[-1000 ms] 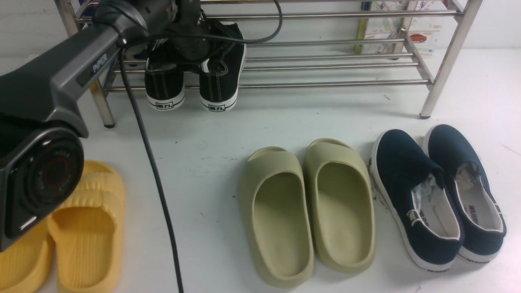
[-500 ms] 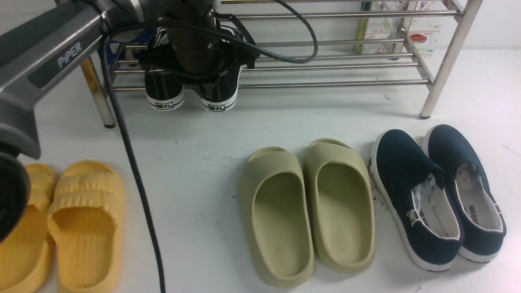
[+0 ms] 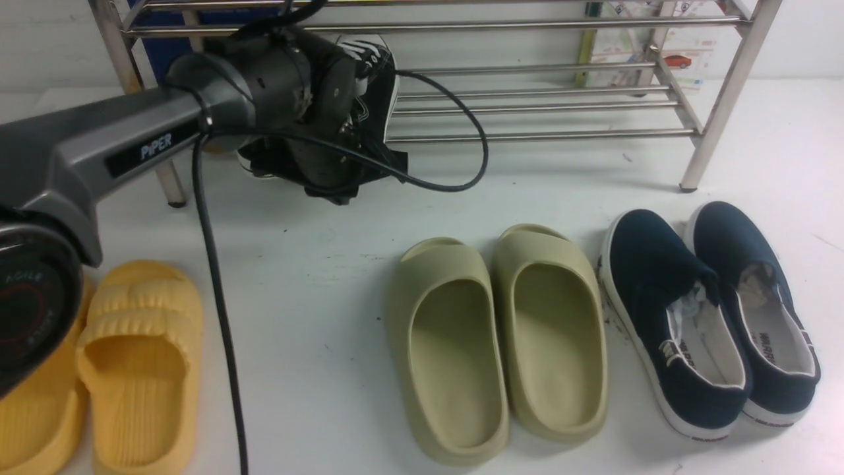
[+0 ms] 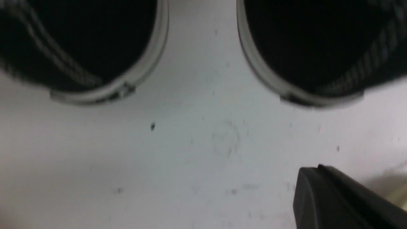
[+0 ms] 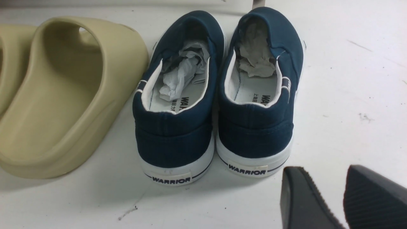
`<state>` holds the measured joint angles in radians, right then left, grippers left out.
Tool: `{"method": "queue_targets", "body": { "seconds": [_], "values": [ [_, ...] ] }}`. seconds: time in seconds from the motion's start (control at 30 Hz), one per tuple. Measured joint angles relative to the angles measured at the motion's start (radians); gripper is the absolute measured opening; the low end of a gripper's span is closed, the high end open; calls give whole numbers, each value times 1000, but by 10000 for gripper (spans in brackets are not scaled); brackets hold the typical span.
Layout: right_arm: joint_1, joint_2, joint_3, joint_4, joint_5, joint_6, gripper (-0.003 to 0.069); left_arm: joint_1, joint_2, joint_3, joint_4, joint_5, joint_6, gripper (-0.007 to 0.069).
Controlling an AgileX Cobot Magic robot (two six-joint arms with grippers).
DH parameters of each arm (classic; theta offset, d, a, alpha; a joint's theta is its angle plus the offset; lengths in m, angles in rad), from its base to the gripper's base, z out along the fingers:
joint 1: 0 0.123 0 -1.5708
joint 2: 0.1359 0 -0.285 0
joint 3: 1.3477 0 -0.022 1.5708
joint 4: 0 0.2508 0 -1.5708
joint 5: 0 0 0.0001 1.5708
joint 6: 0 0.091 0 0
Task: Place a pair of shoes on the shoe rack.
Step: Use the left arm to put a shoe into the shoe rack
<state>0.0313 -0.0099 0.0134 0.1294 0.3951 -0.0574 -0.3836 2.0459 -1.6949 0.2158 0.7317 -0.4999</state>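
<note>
We see left gripper empty, jaws fully shut. Right gripper jaws slightly apart, holding nothing. Two black sneakers sit heels-out on shoe rack. Also count two olive slides, two navy slip-ons, two yellow slides.

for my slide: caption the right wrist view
Right gripper hovers, jaws slightly apart, behind navy slip-ons beside an olive slide.
</note>
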Motion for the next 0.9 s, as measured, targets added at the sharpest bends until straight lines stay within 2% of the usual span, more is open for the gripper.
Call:
{"method": "queue_targets", "body": {
  "seconds": [0.27,0.5,0.6,0.9],
  "values": [
    [0,0,0,0,0,0,246,59,5,-3,-2,-193,-23,-13],
    [0,0,0,0,0,0,246,61,5,-3,-15,-252,-23,-13],
    [0,0,0,0,0,0,246,61,5,-3,-50,-211,-23,-13],
    [0,0,0,0,0,0,246,47,-71,1,-136,77,16,-13]
  ]
}}
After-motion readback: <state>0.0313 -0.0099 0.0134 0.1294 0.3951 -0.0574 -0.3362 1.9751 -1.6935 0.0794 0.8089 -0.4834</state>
